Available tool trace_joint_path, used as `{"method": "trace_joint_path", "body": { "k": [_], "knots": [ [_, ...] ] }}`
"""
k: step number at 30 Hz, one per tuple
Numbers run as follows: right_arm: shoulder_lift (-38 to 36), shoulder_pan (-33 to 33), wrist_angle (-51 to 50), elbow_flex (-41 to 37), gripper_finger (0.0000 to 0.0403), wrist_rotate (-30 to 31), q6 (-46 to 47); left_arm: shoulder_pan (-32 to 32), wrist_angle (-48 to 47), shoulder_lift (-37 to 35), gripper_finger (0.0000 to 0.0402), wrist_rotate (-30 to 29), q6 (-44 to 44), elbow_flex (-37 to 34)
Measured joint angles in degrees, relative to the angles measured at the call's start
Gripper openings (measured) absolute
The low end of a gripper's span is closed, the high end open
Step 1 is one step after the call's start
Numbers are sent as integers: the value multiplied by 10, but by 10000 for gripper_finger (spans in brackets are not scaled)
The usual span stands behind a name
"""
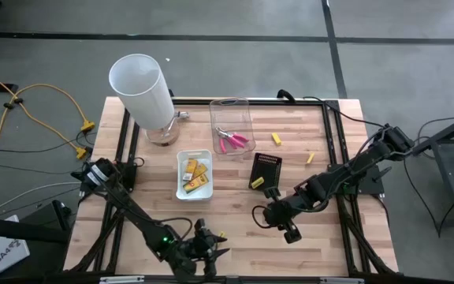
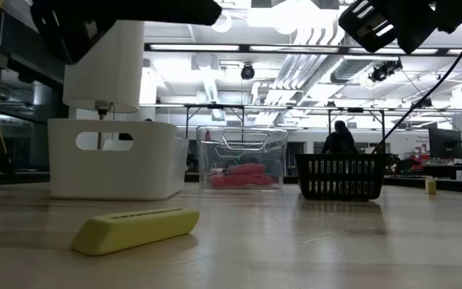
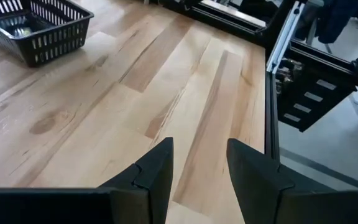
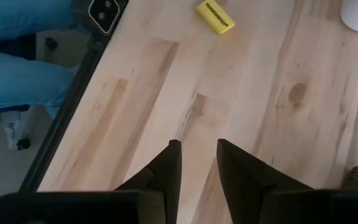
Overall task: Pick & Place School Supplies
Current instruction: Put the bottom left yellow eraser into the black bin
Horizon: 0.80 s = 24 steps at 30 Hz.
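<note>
A short yellow stick point(image 1: 221, 234) lies flat on the wood near the table's front edge; it also shows in the low view point(image 2: 135, 229) and the right wrist view point(image 4: 215, 17). Two more yellow sticks point(image 1: 276, 139) point(image 1: 309, 158) lie farther back on the right. Pink-handled pliers point(image 1: 232, 140) lie in the clear tray point(image 1: 233, 106). Yellow packs point(image 1: 195, 173) lie in the white tray point(image 1: 181, 192). My left gripper point(image 1: 217, 254) hovers open at the front edge, just near of the front stick. My right gripper point(image 1: 265, 217) hovers open to that stick's right, pointing at it. Both are empty.
A tall white cylinder point(image 1: 142, 87) stands at the far left. A black basket point(image 1: 265, 170) sits mid-table, right of the white tray. A black frame point(image 1: 339, 158) lines the table's edges. Someone's blue-trousered legs point(image 4: 17, 68) show beyond the front edge.
</note>
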Motion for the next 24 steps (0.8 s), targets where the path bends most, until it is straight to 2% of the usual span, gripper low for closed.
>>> {"method": "trace_joint_path", "body": {
  "k": [4,11,14,24],
  "knots": [
    [0,0,0,0,94,-4,9,-2,-31,0,146,6,-15,0],
    [48,1,58,0,94,-46,5,-15,-159,0,146,44,-145,0],
    [82,0,91,-1,94,-63,3,-21,-165,0,146,56,-159,0],
    [166,-17,253,-1,94,-63,-21,-19,-169,25,146,101,-176,-1]
  ]
}}
